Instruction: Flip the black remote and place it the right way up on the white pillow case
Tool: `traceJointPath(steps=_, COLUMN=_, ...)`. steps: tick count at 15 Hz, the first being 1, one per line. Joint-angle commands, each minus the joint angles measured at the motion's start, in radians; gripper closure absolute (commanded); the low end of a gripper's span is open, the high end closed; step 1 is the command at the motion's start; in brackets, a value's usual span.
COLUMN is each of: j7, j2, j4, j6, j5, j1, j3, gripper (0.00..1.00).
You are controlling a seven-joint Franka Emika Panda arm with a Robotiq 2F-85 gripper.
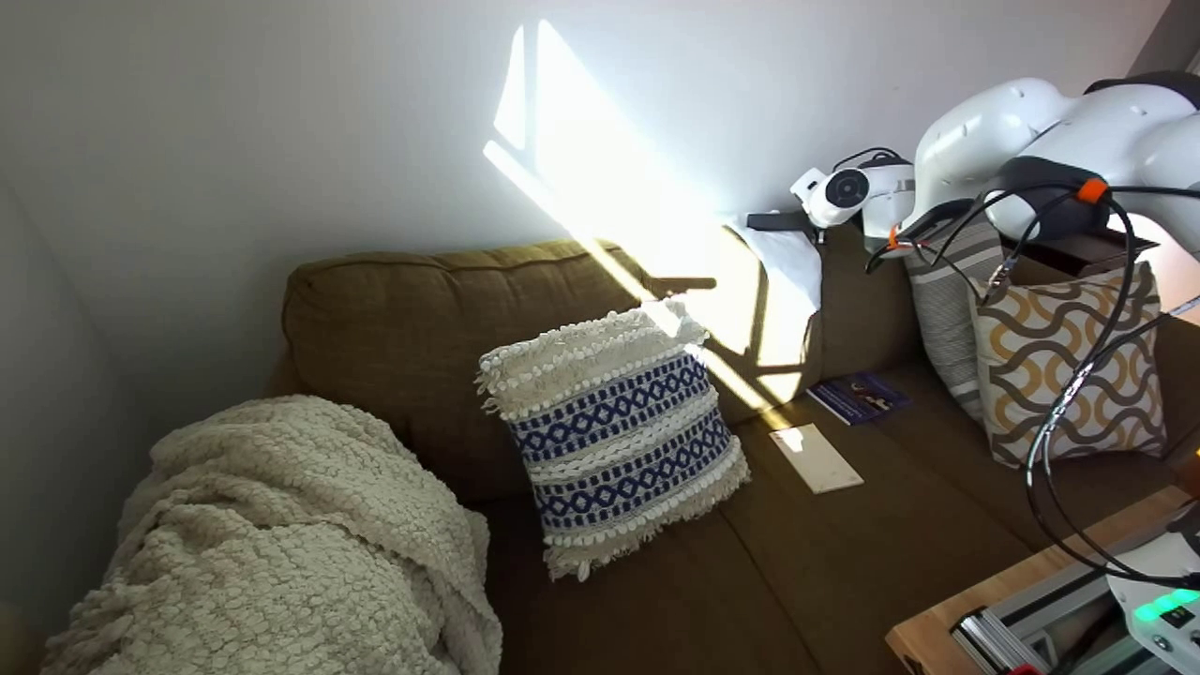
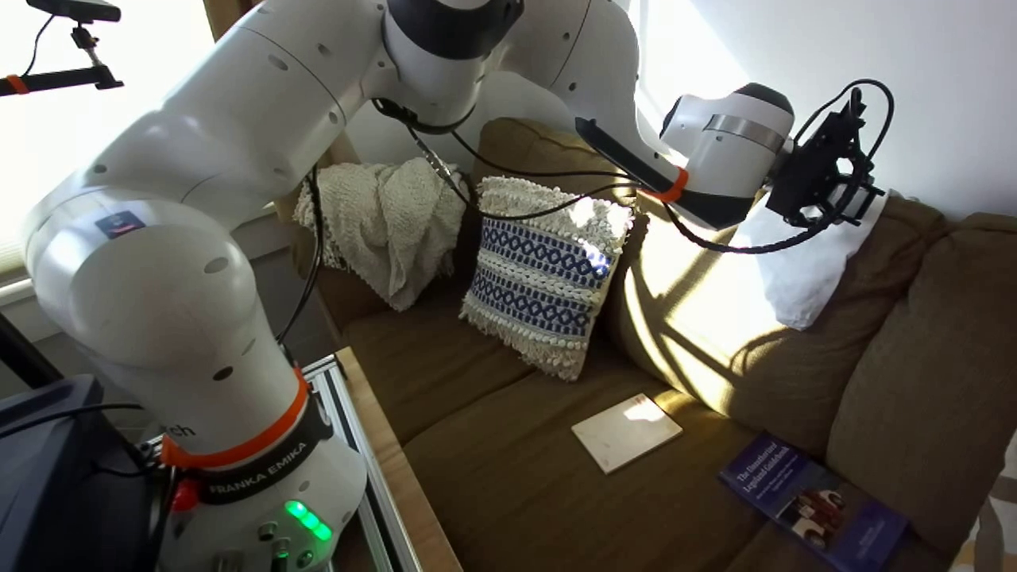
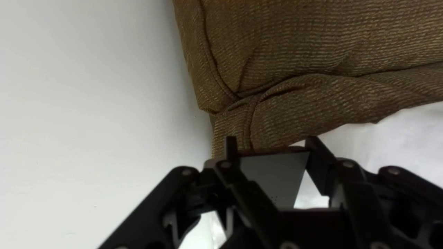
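Note:
The black remote shows in the wrist view as a smooth dark grey face (image 3: 270, 176) between the two fingers, with a few tiny dots and no buttons in the visible part. Its lower end is hidden behind the gripper body. My gripper (image 3: 272, 143) is shut on it; the fingers are parted by the remote's width. The gripper also shows in an exterior view (image 2: 868, 206), beside the wall above the sofa back. The white pillow case (image 1: 792, 267) is draped over the sofa back below the gripper; it also shows in an exterior view (image 2: 806, 274) and the wrist view (image 3: 408, 138).
The wall (image 3: 86, 103) is close to the gripper. A fringed blue-and-white cushion (image 1: 623, 441) leans on the sofa back. A flat cream rectangle (image 2: 628, 433) and a blue book (image 2: 814, 504) lie on the seat. Patterned cushions (image 1: 1069, 375) stand under the arm; a throw (image 1: 291, 544) lies opposite.

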Motion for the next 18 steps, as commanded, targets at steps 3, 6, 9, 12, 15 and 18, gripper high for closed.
traceJointPath(steps=3, j7=0.285, j2=0.111, j4=0.03, j6=0.079, j5=-0.102, j1=0.115, j3=-0.174, gripper=0.74)
traceJointPath(steps=6, j7=0.397, j2=0.168, j4=0.057, j6=0.087, j5=-0.152, j1=0.168, j3=-0.252, gripper=0.74)
traceJointPath(steps=9, j7=0.48, j2=0.216, j4=0.078, j6=0.083, j5=-0.195, j1=0.21, j3=-0.301, gripper=0.74)
traceJointPath(steps=12, j7=0.522, j2=0.24, j4=0.077, j6=0.083, j5=-0.227, j1=0.239, j3=-0.325, gripper=0.74)
traceJointPath(steps=15, j7=0.549, j2=0.253, j4=0.073, j6=0.089, j5=-0.25, j1=0.257, j3=-0.339, gripper=0.74)
traceJointPath(steps=18, j7=0.575, j2=0.257, j4=0.067, j6=0.094, j5=-0.27, j1=0.273, j3=-0.351, gripper=0.74)
